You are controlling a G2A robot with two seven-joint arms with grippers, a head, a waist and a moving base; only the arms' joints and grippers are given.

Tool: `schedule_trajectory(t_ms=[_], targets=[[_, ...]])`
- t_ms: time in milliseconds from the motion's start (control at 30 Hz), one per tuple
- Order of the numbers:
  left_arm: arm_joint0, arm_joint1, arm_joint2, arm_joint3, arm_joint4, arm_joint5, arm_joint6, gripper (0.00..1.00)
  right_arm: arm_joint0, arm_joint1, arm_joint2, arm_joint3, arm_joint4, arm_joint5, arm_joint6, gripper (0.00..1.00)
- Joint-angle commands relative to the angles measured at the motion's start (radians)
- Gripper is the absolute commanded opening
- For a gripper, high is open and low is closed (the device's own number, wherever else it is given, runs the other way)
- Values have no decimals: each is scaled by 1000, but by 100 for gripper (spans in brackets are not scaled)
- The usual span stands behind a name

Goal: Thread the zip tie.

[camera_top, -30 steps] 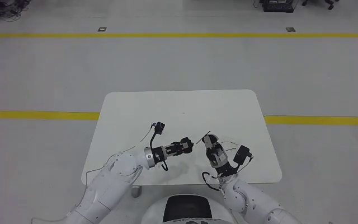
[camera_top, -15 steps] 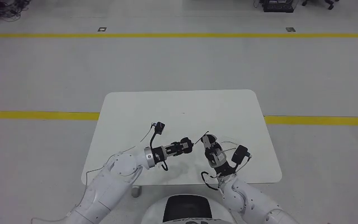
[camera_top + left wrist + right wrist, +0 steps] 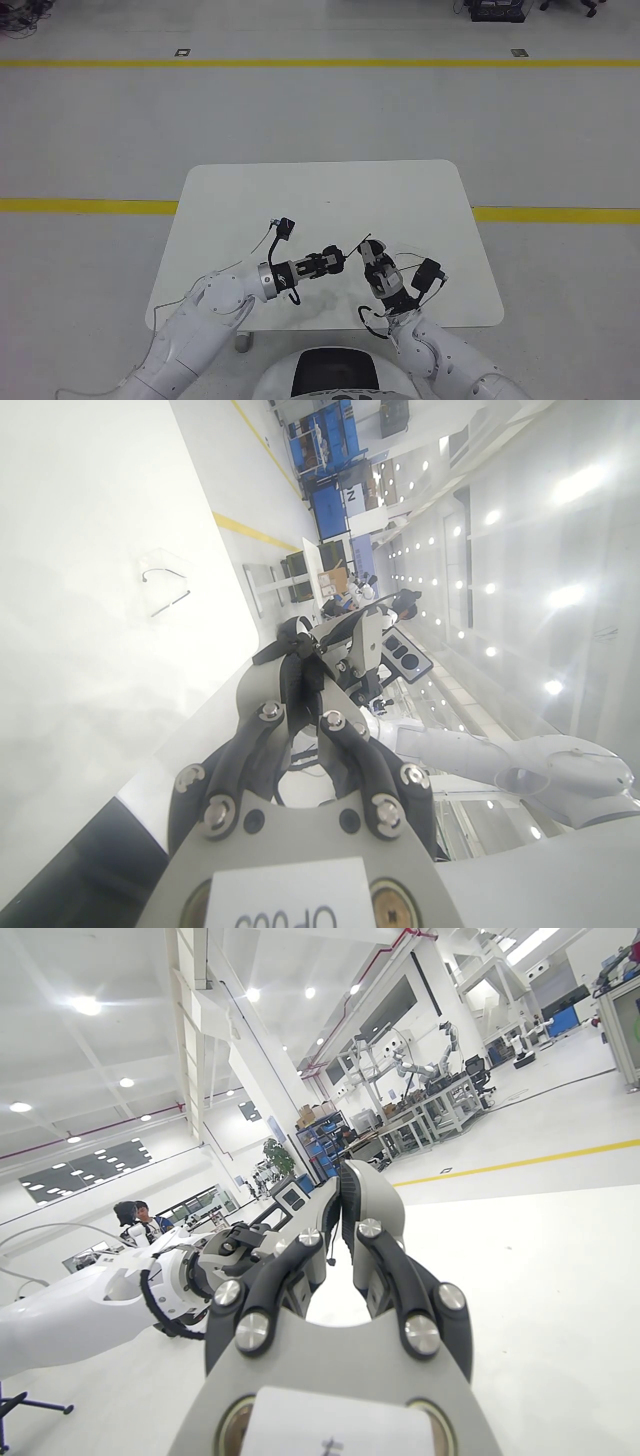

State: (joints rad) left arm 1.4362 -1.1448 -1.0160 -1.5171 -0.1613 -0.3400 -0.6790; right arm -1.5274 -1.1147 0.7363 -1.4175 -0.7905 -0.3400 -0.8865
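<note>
- Container: you have a clear packet lying flat on the near half of the table. There are two thin dark pieces inside, too small to identify.
- Right gripper: your fingers are pressed together at the tips, pinching the zip tie.
- Left gripper: the fingers are closed against each other too. You can't tell from these views whether anything is caught between them.
- In the top view, both grippers sit tip to tip over the near middle of the table, just beside each other. Contact between them can't be judged.
- Zip tie: a thin black strand runs down between the right fingers, and its small end hangs in the gap below the tips. In the top view the other end pokes out past the right gripper, slanting away from the robot, near the left gripper's tip.
</note>
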Motion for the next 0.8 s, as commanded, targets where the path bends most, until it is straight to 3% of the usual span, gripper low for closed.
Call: schedule_trajectory(t_ms=[0, 767], targets=[[0, 0, 0, 0, 0, 0, 0, 0, -1, -2, 2, 0, -3, 0, 2, 0], [0, 0, 0, 0, 0, 0, 0, 0, -16, -16, 28, 2, -26, 0, -1, 0]])
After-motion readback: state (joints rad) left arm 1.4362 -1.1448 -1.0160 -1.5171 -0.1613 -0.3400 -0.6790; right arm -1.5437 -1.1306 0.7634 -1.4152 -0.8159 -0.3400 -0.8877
